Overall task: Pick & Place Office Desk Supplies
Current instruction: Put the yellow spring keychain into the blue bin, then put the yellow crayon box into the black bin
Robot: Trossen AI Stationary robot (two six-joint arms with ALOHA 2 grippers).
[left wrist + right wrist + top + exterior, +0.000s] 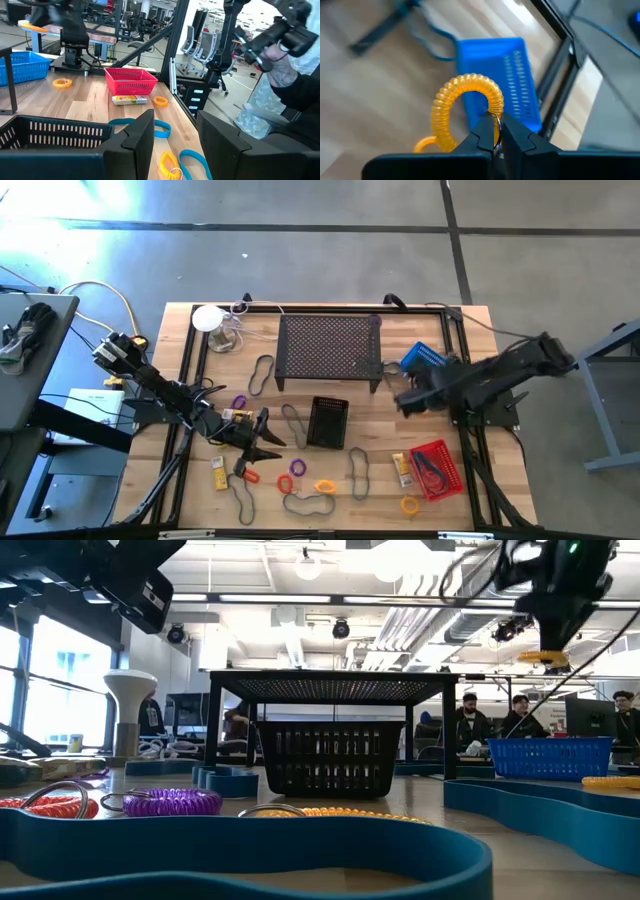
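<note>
Yellow coil ring (468,107) hangs pinched in the right hand (494,134), directly above the blue basket (505,80); left hand (175,145) hovers apart, holding nothing.

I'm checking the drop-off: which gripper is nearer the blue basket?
Right. The right gripper, shut on a yellow coil ring, hangs above the blue basket; the left gripper is across the table.

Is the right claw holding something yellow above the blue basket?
Yes, the right gripper pinches a yellow coiled ring over the blue basket.

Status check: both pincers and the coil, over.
Right pincer shut on yellow coil, above blue basket. Left pincer open, empty, near black basket. Nothing blocking.
</note>
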